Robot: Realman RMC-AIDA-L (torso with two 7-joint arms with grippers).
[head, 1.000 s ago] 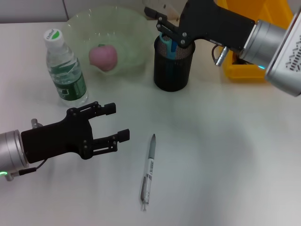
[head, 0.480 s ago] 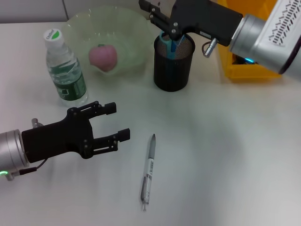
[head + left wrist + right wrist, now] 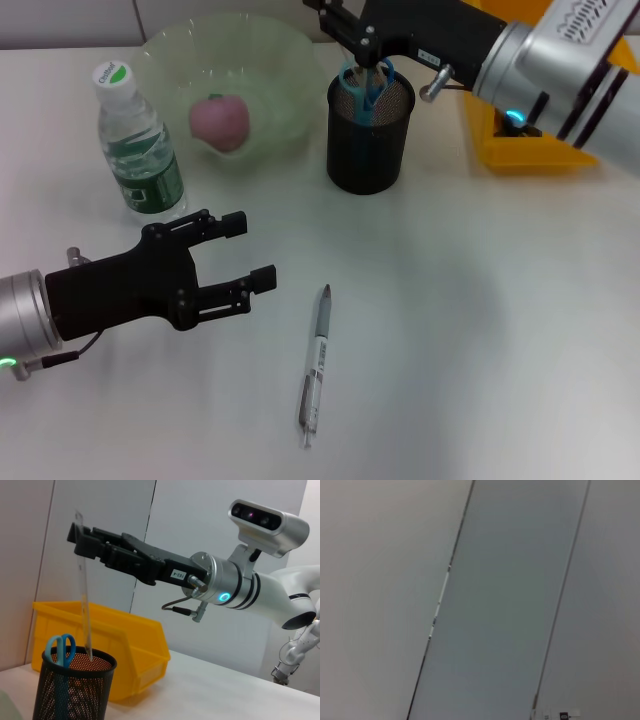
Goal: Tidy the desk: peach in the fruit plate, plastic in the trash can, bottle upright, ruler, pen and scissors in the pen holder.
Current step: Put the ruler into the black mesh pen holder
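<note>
A clear ruler [image 3: 83, 585] stood almost straight up, with its low end down inside the black mesh pen holder [image 3: 369, 135]. The right gripper [image 3: 82, 534] was above the holder and pinched the top of the ruler between its fingers. In the head view that gripper [image 3: 350, 25] hung over the far rim of the holder. Blue-handled scissors [image 3: 366, 84] were already in the holder, handles up, just beside the ruler.

The pen holder stood at the far side of the white desk [image 3: 480, 330], near the middle. A yellow bin [image 3: 520, 140] sat to its right, behind the right arm. To the left of the holder was a pale green fruit plate [image 3: 230, 85], and a pink peach [image 3: 220, 121] lay in it. A water bottle [image 3: 138, 146] with a green label stood upright to the left of the plate, close to it.

A grey and white pen [image 3: 315, 368] lay flat on the desk, nearer than the holder and well apart from it. Its tip pointed toward the far side.

The left gripper [image 3: 245, 252] hovered low over the desk on the near left, just left of the pen and nearer than the bottle. Its fingers were spread wide and held nothing.

The right wrist view showed only a grey wall with slanted lines.
</note>
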